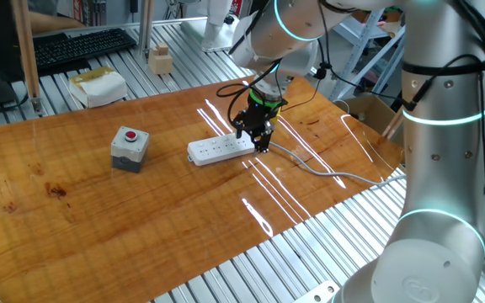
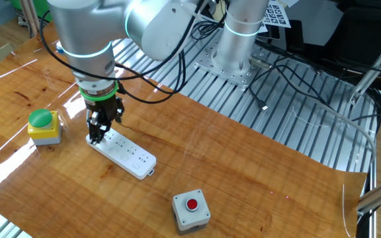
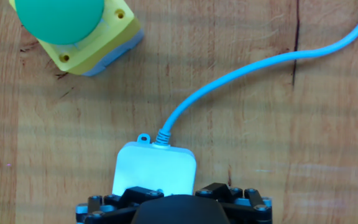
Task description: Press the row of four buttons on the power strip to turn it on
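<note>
The power strip [image 1: 217, 150] is a long white bar lying flat on the wooden table, with its grey cable [image 1: 327, 172] trailing off one end. My gripper [image 1: 259, 143] points straight down over the cable end of the strip [image 2: 127, 155], its fingertips [image 2: 96, 137] at or just above the top face. The two fingers stand apart with nothing between them. The four buttons show only as faint small marks [image 2: 132, 153] along the bar. In the hand view the strip's end [image 3: 156, 169] lies just ahead of the gripper's body [image 3: 173, 210], and the fingertips are hidden.
A yellow box with a green button [image 2: 43, 125] stands close beside the strip's cable end [image 3: 73, 31]. A grey box with a red round button [image 1: 130, 146] sits farther off beyond the strip's other end. The cable [image 3: 247, 68] curves away across the wood.
</note>
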You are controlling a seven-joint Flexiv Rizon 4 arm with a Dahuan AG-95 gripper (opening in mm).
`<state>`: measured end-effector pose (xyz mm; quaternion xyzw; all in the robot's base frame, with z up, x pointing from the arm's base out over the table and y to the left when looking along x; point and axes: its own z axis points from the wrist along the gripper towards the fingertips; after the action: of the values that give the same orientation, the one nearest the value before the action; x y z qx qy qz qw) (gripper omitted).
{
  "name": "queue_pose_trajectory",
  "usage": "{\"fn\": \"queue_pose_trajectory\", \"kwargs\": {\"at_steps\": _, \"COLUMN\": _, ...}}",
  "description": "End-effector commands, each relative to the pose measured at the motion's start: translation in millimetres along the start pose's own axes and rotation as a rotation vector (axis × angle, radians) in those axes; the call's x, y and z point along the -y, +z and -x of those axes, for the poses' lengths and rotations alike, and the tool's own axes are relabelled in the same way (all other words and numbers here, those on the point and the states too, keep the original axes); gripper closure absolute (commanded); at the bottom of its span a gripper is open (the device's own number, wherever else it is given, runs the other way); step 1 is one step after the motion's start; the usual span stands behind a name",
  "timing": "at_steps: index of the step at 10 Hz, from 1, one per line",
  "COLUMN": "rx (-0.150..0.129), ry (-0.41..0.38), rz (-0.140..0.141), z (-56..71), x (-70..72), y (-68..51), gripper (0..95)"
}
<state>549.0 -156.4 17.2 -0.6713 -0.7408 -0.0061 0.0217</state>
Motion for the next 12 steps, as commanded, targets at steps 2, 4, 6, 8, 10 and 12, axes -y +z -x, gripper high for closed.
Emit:
{"fn": "queue_pose_trajectory", "kwargs": {"at_steps": 2, "rx": -0.005, "ry": 0.011, "rz": -0.014, "z": -9.4, "x": 4.7, "y": -14.1, "gripper": 0.0}}
{"fn": "queue_pose_trajectory", "kwargs": {"at_steps": 4, "rx": -0.012, "ry": 0.021, "rz": -0.012, "z": -16.2, "x": 5.7, "y": -17.3, "gripper": 0.0}}
{"fn": "queue_pose_trajectory", "kwargs": {"at_steps": 6, "rx": -0.016, "ry": 0.028, "rz": -0.010, "z": -23.9, "x": 6.5, "y": -19.4, "gripper": 0.0}}
{"fn": "queue_pose_trajectory", "kwargs": {"at_steps": 8, "rx": -0.021, "ry": 0.035, "rz": -0.007, "z": -28.7, "x": 6.6, "y": -19.6, "gripper": 0.0}}
{"fn": "queue_pose_trajectory", "kwargs": {"at_steps": 10, "rx": -0.024, "ry": 0.038, "rz": -0.003, "z": -31.1, "x": 5.1, "y": -16.0, "gripper": 0.0}}
{"fn": "queue_pose_trajectory", "kwargs": {"at_steps": 12, "rx": -0.023, "ry": 0.044, "rz": -0.001, "z": -36.2, "x": 4.4, "y": -13.5, "gripper": 0.0}}
